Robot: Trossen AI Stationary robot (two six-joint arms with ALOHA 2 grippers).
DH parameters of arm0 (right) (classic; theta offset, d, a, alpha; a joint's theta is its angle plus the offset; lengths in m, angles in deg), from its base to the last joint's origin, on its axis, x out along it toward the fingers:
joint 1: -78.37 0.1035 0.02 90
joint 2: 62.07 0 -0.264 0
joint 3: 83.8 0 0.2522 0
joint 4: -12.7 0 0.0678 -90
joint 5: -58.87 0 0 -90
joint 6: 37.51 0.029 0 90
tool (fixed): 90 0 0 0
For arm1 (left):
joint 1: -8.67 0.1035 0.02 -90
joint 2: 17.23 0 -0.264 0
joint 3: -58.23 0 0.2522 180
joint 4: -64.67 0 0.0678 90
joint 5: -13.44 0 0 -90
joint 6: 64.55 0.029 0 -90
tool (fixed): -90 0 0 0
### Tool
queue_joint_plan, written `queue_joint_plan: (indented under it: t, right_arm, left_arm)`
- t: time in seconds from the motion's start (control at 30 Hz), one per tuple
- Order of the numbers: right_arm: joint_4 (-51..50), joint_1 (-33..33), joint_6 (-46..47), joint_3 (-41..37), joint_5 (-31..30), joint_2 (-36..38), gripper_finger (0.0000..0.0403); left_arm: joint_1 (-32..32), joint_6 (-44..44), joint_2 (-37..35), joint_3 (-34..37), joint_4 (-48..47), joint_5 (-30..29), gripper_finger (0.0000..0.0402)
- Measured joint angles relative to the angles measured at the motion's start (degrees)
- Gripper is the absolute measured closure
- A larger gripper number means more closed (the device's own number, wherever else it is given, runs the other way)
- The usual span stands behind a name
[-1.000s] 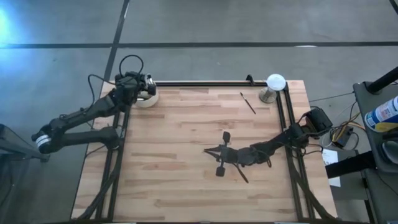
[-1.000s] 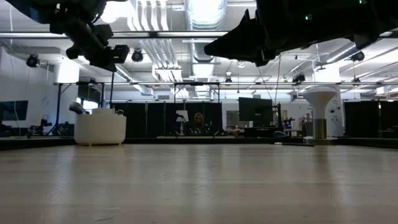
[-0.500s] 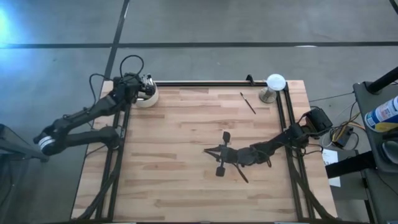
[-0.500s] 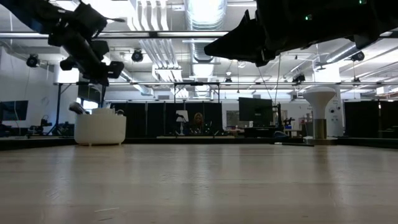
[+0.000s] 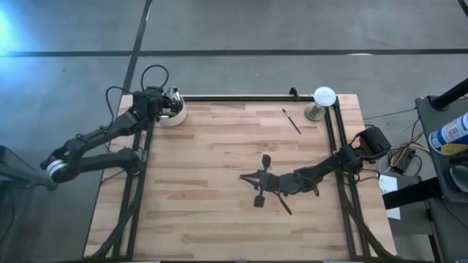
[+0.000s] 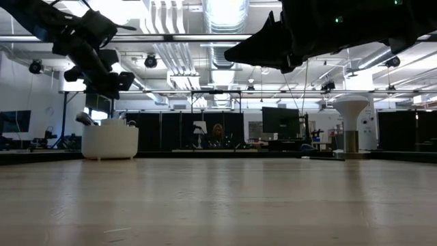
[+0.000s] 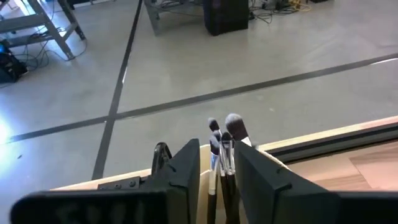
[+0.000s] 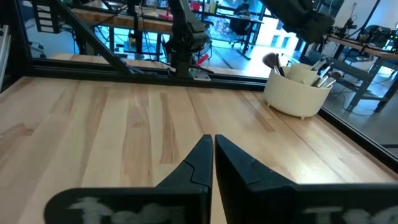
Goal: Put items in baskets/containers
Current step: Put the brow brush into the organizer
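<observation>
Brushes (image 7: 222, 146) are standing in your cream cup (image 5: 173, 114) at the table's far left corner, between the left gripper's (image 7: 217, 177) parted fingers. Your right gripper (image 8: 213, 155) is hovering pinched shut mid-table.

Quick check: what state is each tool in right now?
Left tool: open, over the cup, brushes between its fingers.
Right tool: shut, holding nothing.

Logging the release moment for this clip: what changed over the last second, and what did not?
The left gripper above the cream cup at the table's far left corner drew slightly back toward the table's left edge and opened, with brushes standing between its fingers. The right gripper stayed shut over mid-table, and the loose brush near the white dome did not move.
</observation>
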Motion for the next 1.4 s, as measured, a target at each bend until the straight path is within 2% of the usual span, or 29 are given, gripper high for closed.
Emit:
queue_joint_plan:
  t: [0.13,0.2,0.27,0.4,0.5,0.6,0.73,0.83,0.93,1.1,1.23,1.4]
  right_arm:
    - [-1.5,0.0,-0.1,0.0,0.0,0.0,0.0391]
    - [-3.3,0.0,-0.2,0.0,-0.1,0.0,0.0391]
    - [-5.4,-0.1,-0.1,0.0,-1.1,0.3,0.0391]
    - [-11.7,-0.1,0.7,-0.1,-5.5,2.6,0.0391]
    - [-20.3,-1.0,4.8,-0.2,-6.5,6.0,0.0392]
    - [-26.8,-3.2,8.4,-1.5,-7.5,9.1,0.0394]
    - [-29.7,-8.3,12.0,-5.5,-7.3,13.0,0.0394]
    - [-31.9,-13.4,15.9,-8.8,-5.7,15.5,0.0394]
    - [-32.7,-19.6,19.2,-11.7,-1.2,17.7,0.0394]
    - [-35.5,-30.0,21.5,-12.9,5.6,18.9,0.0393]
    - [-42.0,-36.7,22.9,-11.1,6.1,18.7,0.0382]
    - [-47.3,-42.7,25.0,-10.8,6.1,18.4,0.0345]
  left_arm:
    - [0.0,1.3,-1.8,0.0,-0.1,0.2,0.0303]
    - [0.0,2.3,-3.4,0.0,-0.6,2.2,0.0303]
    - [0.0,2.7,-5.3,0.0,-2.0,6.4,0.0308]
    - [-1.7,2.7,-9.1,1.0,-1.7,20.3,0.0330]
    - [-6.1,1.4,-11.2,6.1,6.1,26.5,0.0358]
    - [-12.4,0.6,-11.0,15.2,22.5,27.1,0.0391]
    - [-19.7,1.7,-7.9,25.9,46.7,28.2,0.0399]
    - [-23.3,3.1,-5.3,30.0,56.6,28.3,0.0401]
    - [-24.8,4.0,-3.5,30.5,58.7,28.9,0.0401]
    - [-25.6,4.3,0.4,30.2,58.9,35.6,0.0401]
    - [-27.1,5.2,4.4,30.1,59.7,37.1,0.0401]
    - [-28.3,5.9,10.0,30.1,64.3,37.1,0.0401]
